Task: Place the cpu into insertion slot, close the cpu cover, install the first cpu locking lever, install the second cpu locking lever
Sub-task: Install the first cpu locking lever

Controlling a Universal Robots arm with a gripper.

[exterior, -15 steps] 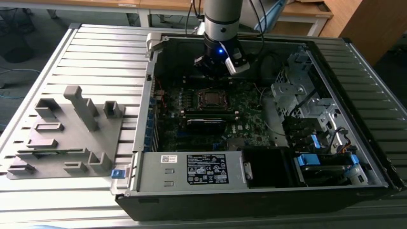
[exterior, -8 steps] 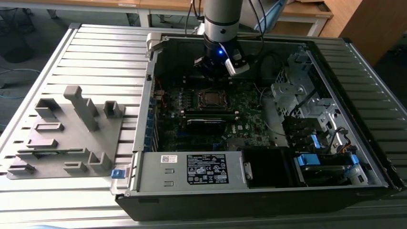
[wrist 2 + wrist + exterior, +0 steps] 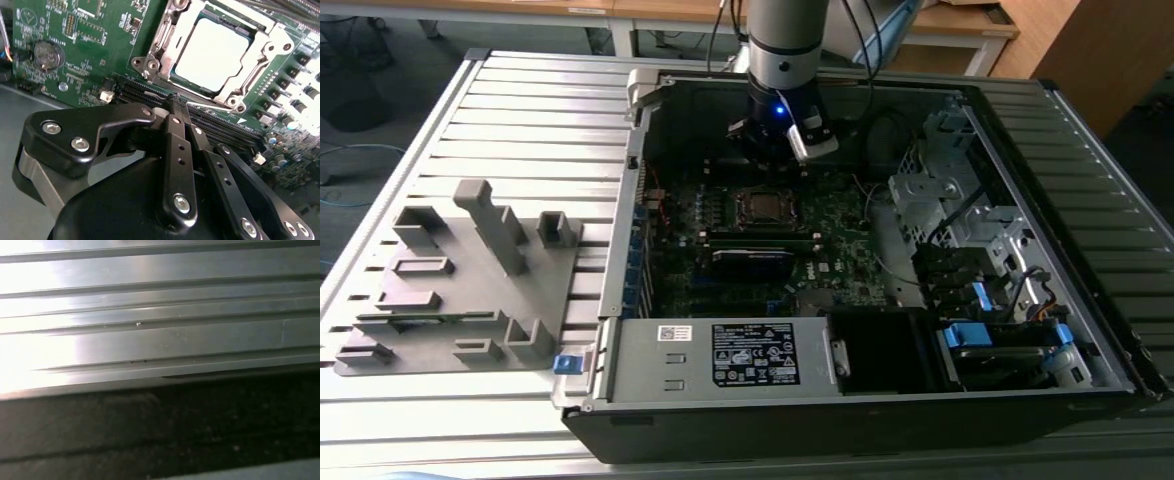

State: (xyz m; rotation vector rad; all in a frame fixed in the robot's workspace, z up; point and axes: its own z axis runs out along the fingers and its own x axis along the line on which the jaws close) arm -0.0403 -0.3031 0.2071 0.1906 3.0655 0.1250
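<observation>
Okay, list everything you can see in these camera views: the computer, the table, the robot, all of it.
cpu: one, pale silver, seated under the cover's window.
cpu cover: one, silvery frame, lying flat around the cpu.
insertion slot: one, silver-rimmed, on the motherboard.
motherboard: one, green, inside the case.
coin cell: one, silver, on the motherboard.
computer case: one, black, lying open on the table.
power supply: one, silver, inside the case.
fixture plate: one, grey, beside the case on the exterior view's left.
table: one, slatted silver, under everything.
arm: one, silver-grey, above the case.
gripper: one, black, near the insertion slot.
</observation>
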